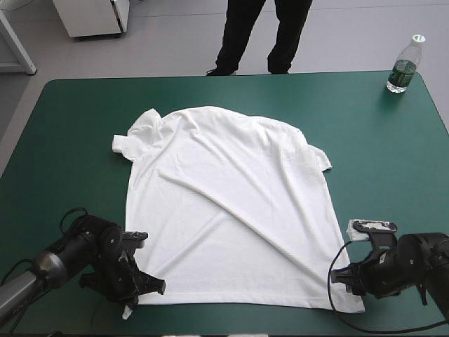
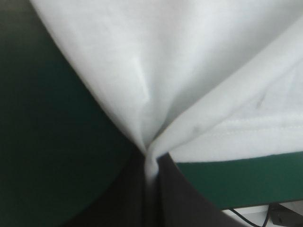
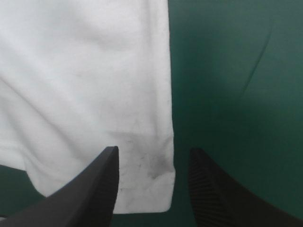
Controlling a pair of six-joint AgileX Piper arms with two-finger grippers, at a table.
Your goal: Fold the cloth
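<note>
White short-sleeved T-shirt [image 1: 224,210] spread flat on teal-green table cover [image 1: 70,140], collar toward far middle, hem along near edge, long diagonal crease across body. At near-left hem corner, left gripper [image 1: 144,288] — black fingers clamped on pinched fabric. At near-right hem corner, right gripper [image 1: 349,275] — fingers apart, corner lying flat between them. Clear plastic water bottle [image 1: 405,64] upright at far right corner.
</note>
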